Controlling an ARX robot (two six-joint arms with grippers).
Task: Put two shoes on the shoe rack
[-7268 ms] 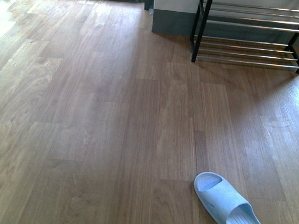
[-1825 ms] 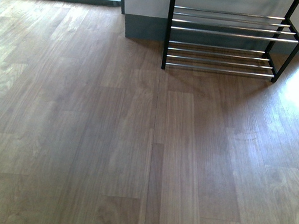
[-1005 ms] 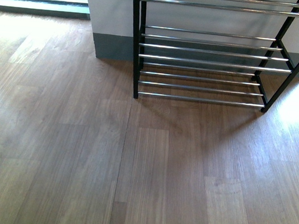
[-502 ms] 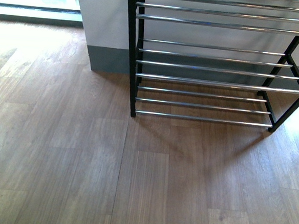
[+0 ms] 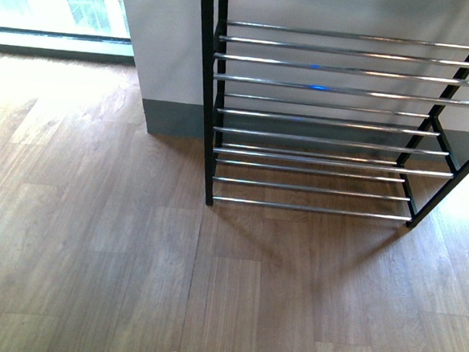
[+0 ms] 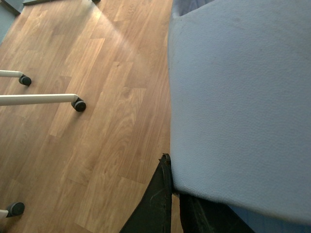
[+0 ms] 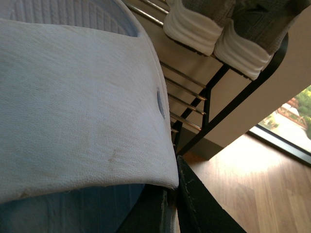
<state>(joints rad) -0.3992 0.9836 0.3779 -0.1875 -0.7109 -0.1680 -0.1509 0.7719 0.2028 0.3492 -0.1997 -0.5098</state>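
Note:
The shoe rack [image 5: 327, 118], black frame with chrome rods, stands against the wall ahead in the front view; neither arm shows there. In the left wrist view my left gripper [image 6: 172, 194] is shut on the strap of a pale blue slide [image 6: 238, 97], held above the wood floor. In the right wrist view my right gripper [image 7: 170, 194] is shut on the other pale blue slide [image 7: 73, 111], held close beside the rack [image 7: 214, 102]. The grey knit sneakers [image 7: 228, 24] with white soles rest on an upper tier of the rack.
A grey-based wall corner [image 5: 166, 58] stands left of the rack, with a bright window [image 5: 53, 6] beyond. White wheeled legs [image 6: 48, 99] stand on the floor in the left wrist view. Wood floor [image 5: 130, 281] spreads in front.
The front view has closed in on the rack, which has grown larger and shifted left and down in frame. The slide seen on the floor earlier is out of that view.

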